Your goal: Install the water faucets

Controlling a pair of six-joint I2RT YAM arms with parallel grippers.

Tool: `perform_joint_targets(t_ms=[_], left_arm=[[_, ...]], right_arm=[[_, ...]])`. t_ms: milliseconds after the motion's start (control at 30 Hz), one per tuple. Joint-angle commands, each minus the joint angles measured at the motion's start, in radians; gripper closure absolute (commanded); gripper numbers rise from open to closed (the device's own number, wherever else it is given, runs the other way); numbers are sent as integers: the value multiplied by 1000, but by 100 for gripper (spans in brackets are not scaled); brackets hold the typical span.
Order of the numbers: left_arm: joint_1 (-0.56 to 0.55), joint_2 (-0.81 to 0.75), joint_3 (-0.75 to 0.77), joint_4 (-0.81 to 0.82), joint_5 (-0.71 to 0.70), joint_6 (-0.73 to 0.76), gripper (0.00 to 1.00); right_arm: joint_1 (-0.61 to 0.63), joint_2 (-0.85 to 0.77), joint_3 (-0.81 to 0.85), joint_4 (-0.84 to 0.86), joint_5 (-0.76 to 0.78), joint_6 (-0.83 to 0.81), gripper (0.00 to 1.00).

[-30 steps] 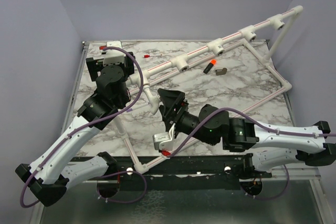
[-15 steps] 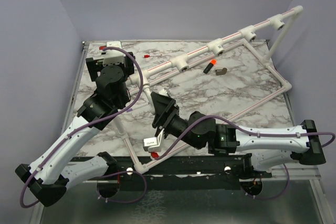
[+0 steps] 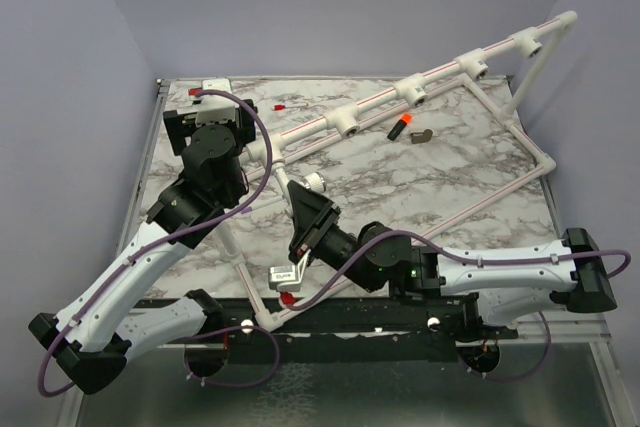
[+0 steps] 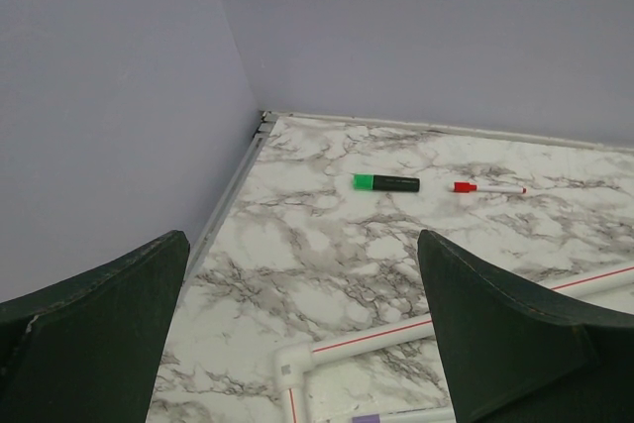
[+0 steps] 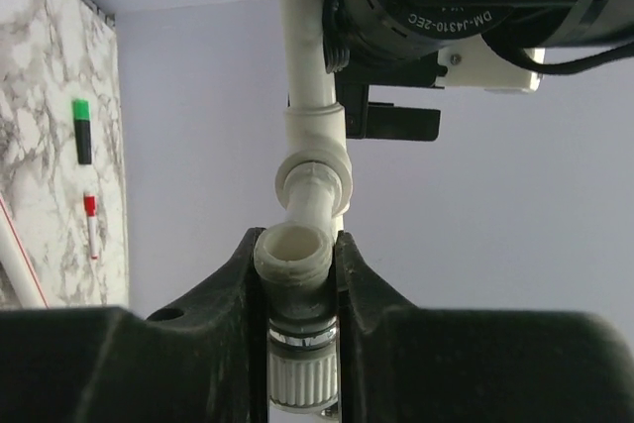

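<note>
— Chrome band, pale ribbed knob: the right claw point(image 5: 296, 250) has the tap point(image 5: 298, 319) pinched firmly between its fingers.
— The stem is hollow, with its open end facing back and its far end already in the white pipe socket point(image 5: 315, 177). And the left claw point(image 4: 302, 344)?
— Spread wide, holding nothing.

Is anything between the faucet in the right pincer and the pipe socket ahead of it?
Nothing visible. The right pincer grips the faucet, its stem already in the white tee socket, with nothing between them.
</note>
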Motion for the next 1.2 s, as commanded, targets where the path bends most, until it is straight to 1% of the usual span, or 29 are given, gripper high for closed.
perform_joint_targets(t_ms=[0, 67, 167, 333, 500, 667, 733, 833, 900, 1000, 1133, 1167], left_arm=[[-11, -6, -32, -75, 9, 7, 1], [-11, -8, -32, -75, 8, 9, 1], [-11, -10, -32, -75, 6, 9, 1], [-11, -8, -31, -75, 6, 8, 1], [-11, -6, -24, -78, 15, 2, 1], [-11, -12, -23, -84, 22, -5, 1], [-11, -15, -24, -87, 23, -8, 1], [-12, -22, -24, -93, 26, -13, 1], [-12, -27, -26, -95, 29, -16, 1], [-13, -30, -26, -98, 34, -23, 1], [-13, -34, -27, -101, 41, -28, 1], [-13, -37, -28, -101, 41, -28, 1]], right_arm=[[14, 28, -35, 129, 72, 133, 100], [18, 33, -36, 169, 79, 233, 100], [20, 40, -30, 215, 84, 432, 99], [20, 61, -44, 395, 140, 816, 99], [20, 84, -60, 526, 201, 1144, 100], [20, 103, -96, 694, 342, 1430, 100], [20, 116, -94, 711, 409, 1552, 100], [20, 129, -86, 680, 452, 1745, 99], [20, 141, -73, 656, 459, 1818, 99], [20, 157, -58, 661, 463, 1845, 99], [20, 167, -34, 668, 442, 1785, 99], [20, 168, -32, 676, 420, 1745, 99]])
